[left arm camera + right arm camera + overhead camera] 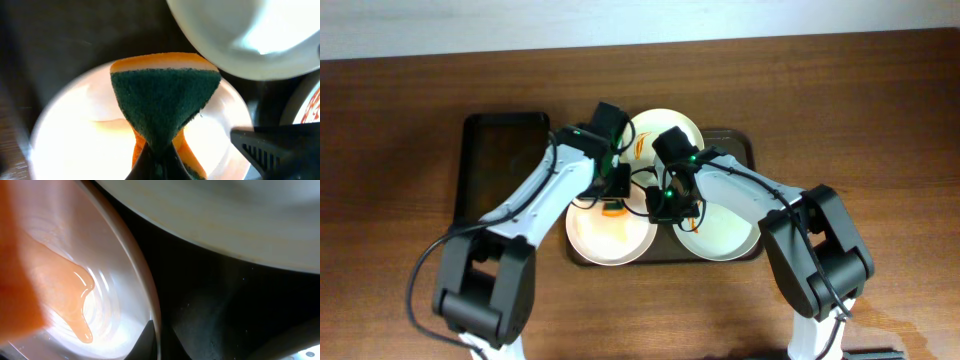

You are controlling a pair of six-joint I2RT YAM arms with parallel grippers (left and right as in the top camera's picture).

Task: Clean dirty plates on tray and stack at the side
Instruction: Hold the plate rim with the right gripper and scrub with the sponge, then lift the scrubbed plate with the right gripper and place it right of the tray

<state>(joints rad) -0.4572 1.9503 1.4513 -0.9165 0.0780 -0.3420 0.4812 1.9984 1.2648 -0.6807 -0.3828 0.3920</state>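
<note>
Near-left plate [605,238] lies on the tray [748,150]. Left gripper [614,192] is clamped on the sponge [165,100] over it. Right gripper [670,208] sits near the plate's rim, grip undeterminable. Risk: if unbraced, the plate skids under wiping into the far plate [670,128].

Both arms are reaching in toward the middle, with their elbows bending out to the sides. The left gripper [613,200] is pointing down and squeezing a sponge [165,95] tight. The right gripper [665,207] is hanging low just beside it, and its jaws are not showing clearly.
</note>
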